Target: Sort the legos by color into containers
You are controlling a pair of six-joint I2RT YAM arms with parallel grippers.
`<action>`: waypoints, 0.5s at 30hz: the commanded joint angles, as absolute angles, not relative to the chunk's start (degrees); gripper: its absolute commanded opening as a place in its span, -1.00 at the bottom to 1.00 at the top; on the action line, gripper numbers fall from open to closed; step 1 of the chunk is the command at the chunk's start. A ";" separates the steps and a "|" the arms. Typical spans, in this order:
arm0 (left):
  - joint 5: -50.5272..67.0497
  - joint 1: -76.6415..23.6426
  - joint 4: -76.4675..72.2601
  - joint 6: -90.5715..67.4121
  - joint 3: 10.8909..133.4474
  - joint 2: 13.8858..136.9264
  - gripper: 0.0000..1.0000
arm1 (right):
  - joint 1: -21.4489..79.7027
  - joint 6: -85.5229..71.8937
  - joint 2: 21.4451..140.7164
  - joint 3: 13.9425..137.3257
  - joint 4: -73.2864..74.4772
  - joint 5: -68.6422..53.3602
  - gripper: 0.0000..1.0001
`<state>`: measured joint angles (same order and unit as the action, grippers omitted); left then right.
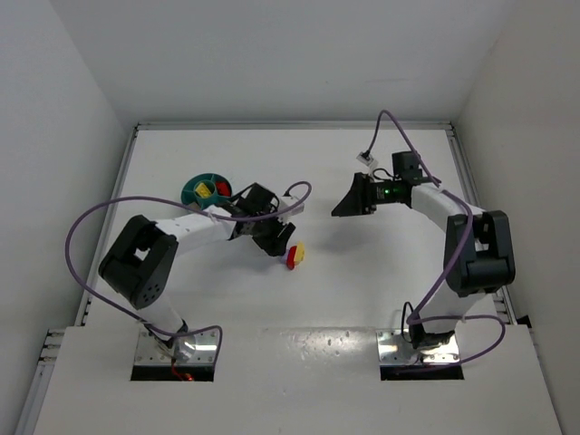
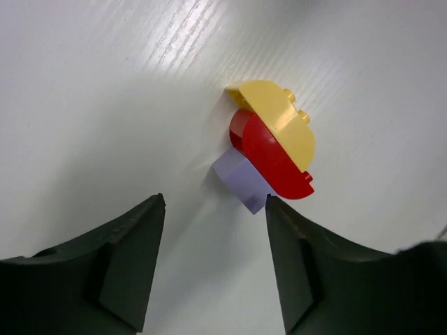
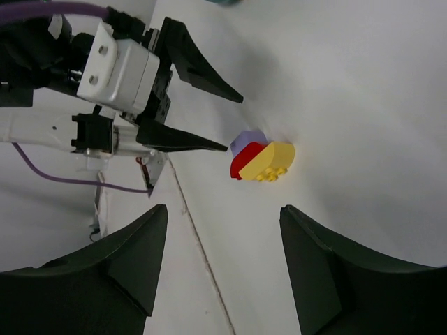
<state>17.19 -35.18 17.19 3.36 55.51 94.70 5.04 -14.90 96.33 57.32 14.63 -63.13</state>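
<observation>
A small stack of legos lies on the white table: a yellow brick (image 2: 279,118), a red brick (image 2: 274,159) and a lilac brick (image 2: 241,178), stuck together. It also shows in the top view (image 1: 294,256) and the right wrist view (image 3: 260,160). My left gripper (image 2: 213,202) is open and empty, just short of the stack, its right fingertip near the lilac brick. My right gripper (image 3: 223,213) is open and empty, farther off, facing the stack. The teal bowl (image 1: 194,192) holds a yellow and a red lego and sits behind the left arm.
The left arm (image 1: 195,227) lies between the bowl and the stack. A purple cable (image 1: 100,213) loops from it. The left gripper (image 3: 188,105) shows in the right wrist view. White walls close in the table at the back and sides.
</observation>
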 commanded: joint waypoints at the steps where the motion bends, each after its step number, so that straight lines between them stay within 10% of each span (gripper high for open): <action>1: 24.69 -32.79 16.96 2.20 57.04 91.68 0.38 | 6.24 -6.27 96.94 62.92 20.96 -65.05 0.32; 3: 27.41 -33.31 16.44 3.95 54.85 88.69 0.98 | 6.77 -4.31 97.55 63.46 22.67 -65.04 0.32; 15: 34.80 -32.43 26.63 50.87 57.74 89.82 0.81 | 6.77 2.29 98.96 66.26 28.56 -65.48 0.32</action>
<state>30.55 -32.88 22.70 34.87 55.13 88.38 6.68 -0.49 98.78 63.44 28.01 -64.10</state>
